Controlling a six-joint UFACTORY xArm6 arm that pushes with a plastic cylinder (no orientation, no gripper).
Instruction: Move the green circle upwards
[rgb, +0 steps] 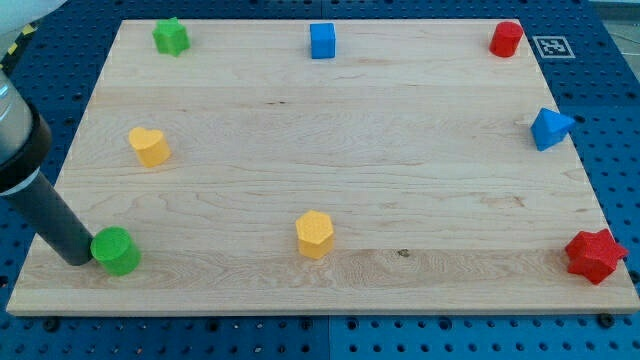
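The green circle (117, 250) sits near the bottom left corner of the wooden board (330, 170). My tip (78, 260) rests on the board just to the view's left of the green circle, touching or almost touching its left side. The dark rod slants up to the view's left edge.
A green star (171, 37) lies at the top left. A yellow heart (149, 146) sits above the circle. A yellow hexagon (314, 234) lies bottom centre. A blue cube (322, 40), red cylinder (506, 39), blue triangular block (550, 128) and red star (595, 256) line the top and right.
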